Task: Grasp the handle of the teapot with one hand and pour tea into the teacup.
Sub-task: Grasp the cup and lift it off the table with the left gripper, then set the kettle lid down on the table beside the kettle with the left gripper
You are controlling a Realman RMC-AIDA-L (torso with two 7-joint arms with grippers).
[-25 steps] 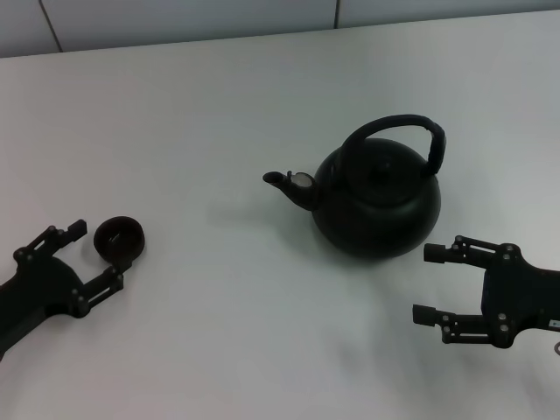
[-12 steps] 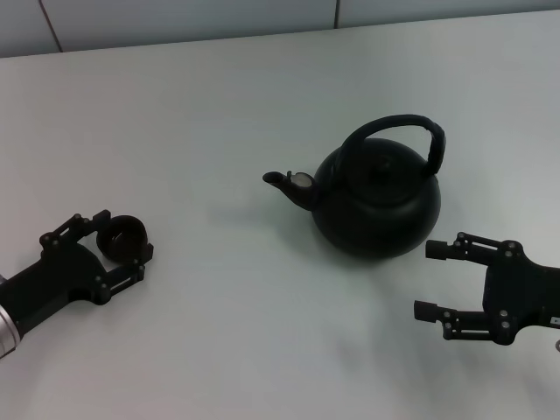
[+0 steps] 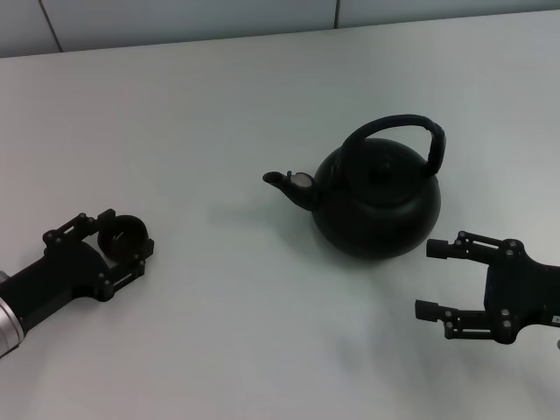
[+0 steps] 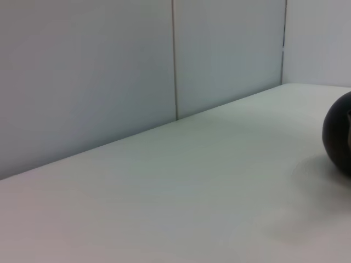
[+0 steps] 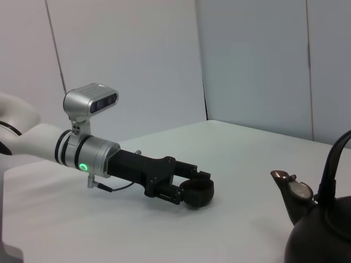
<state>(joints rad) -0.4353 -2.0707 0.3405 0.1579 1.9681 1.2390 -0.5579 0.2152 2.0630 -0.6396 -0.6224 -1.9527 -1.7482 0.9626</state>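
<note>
The matte-black teapot (image 3: pixel 376 199) stands on the white table (image 3: pixel 219 114) right of centre. Its spout (image 3: pixel 284 181) points left and its arched handle (image 3: pixel 398 125) rises free over the lid. At the near left sits the small dark teacup (image 3: pixel 122 233), and my left gripper (image 3: pixel 125 234) is open around it with a finger on each side. In the right wrist view the same gripper shows around the teacup (image 5: pixel 199 193), with the teapot (image 5: pixel 323 235) close by. Near and to the right of the teapot, my right gripper (image 3: pixel 430 278) is open and holds nothing.
A grey panelled wall (image 3: pixel 175 17) runs along the table's far edge. The left wrist view takes in the bare tabletop, the wall and an edge of the teapot (image 4: pixel 338 134).
My left gripper moved forward around the teacup and stayed wide open. The right gripper and the teapot have stayed put.
</note>
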